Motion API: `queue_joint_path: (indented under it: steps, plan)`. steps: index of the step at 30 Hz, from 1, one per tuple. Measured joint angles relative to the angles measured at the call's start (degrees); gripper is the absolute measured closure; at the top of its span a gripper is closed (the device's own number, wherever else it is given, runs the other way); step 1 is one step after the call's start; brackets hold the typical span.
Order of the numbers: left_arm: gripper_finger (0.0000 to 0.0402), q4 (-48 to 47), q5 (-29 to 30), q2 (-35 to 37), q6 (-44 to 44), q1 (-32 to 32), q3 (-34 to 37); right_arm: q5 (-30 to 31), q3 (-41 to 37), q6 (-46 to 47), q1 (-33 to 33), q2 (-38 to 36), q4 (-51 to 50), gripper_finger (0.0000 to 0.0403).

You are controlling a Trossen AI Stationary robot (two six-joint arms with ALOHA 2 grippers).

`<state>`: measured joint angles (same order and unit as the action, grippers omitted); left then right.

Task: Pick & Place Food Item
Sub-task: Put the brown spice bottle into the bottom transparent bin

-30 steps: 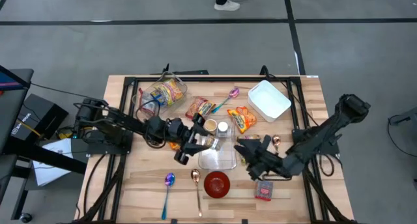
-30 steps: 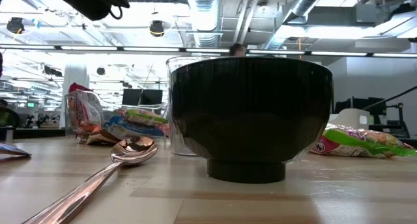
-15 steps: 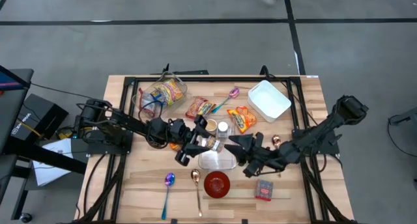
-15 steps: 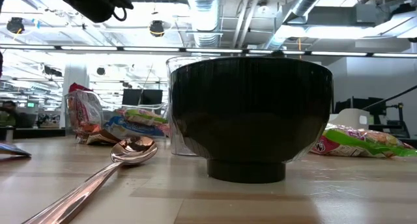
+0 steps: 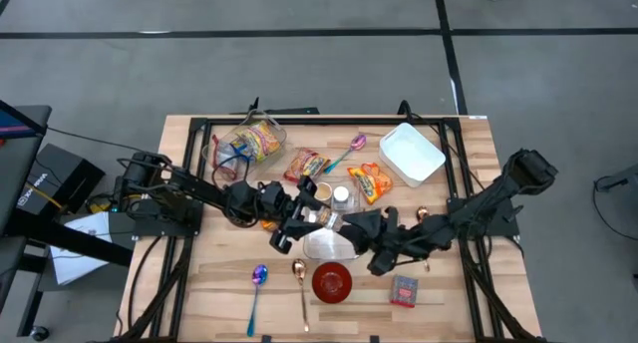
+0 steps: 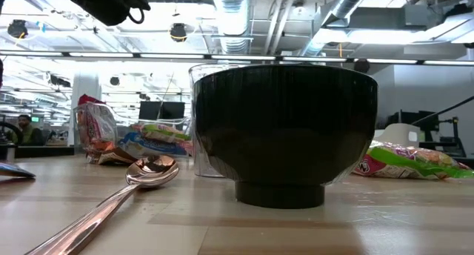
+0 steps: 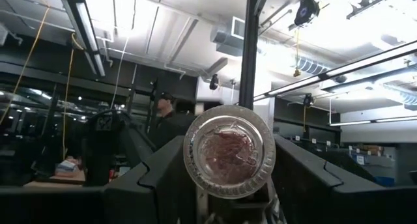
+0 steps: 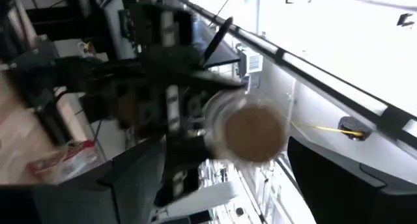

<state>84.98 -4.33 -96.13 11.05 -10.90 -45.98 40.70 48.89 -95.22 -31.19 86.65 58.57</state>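
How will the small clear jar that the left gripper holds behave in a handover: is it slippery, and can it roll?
The jar looks like rigid, smooth clear plastic or glass, so it is probably slippery between the left gripper fingers. Its round body would likely roll if laid on the table. It seems only partly filled, so probably light. The right gripper reaches toward its brown lid.

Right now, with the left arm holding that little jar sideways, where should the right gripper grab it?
Probably the brown lid end, coming straight in from the right arm's side. The jar lies level in the left gripper, its lid facing the open right gripper.
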Motion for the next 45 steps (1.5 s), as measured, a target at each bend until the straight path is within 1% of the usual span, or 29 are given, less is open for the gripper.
queue_joint_path:
  steps: [5,10,14,23,28,30,34,37,39,43,45]
  plan:
    - [0.0216,-0.4,0.0,0.0,0.0,0.0,0.0,-0.4,3.3,-2.8,1.4,3.0,0.3,0.0088]
    - [0.0216,-0.9,0.0,0.0,0.0,-0.3,0.0,-0.4,4.1,-2.9,1.3,3.0,0.5,0.0089]
    - [0.0216,-1.1,0.0,0.0,0.0,-0.3,0.0,-0.4,4.1,-2.9,1.1,3.0,0.4,0.0100]
    - [0.0216,-1.7,0.0,-0.1,0.0,0.0,0.0,-0.3,4.1,-2.8,1.1,3.0,0.1,0.0155]
    - [0.0216,-2.7,-0.1,-0.1,-0.5,0.2,0.0,0.3,4.0,-2.7,0.1,3.0,-1.4,0.0205]
    - [0.0216,-3.0,-0.1,-0.1,-0.5,0.3,0.0,1.4,4.0,-2.7,-0.2,3.0,-1.5,0.0224]
    - [0.0216,-3.1,0.0,-0.1,-0.6,0.4,0.0,3.6,4.0,-2.7,-0.3,3.0,-1.6,0.0229]
    - [0.0216,-3.2,0.0,-0.1,-0.7,0.5,0.0,4.2,4.0,-2.6,-0.6,3.0,-1.6,0.0228]
    - [0.0204,-3.6,0.0,-0.1,-1.6,0.6,0.0,4.6,4.0,-2.5,-0.7,3.0,-1.7,0.0223]
    - [0.0154,-5.1,0.1,-0.1,-2.3,1.2,0.0,6.6,4.0,0.4,-1.1,3.0,-1.2,0.0225]
    - [0.0133,-6.5,0.1,-0.1,-3.9,2.0,0.0,9.0,4.0,0.6,-1.6,3.0,-1.1,0.0229]
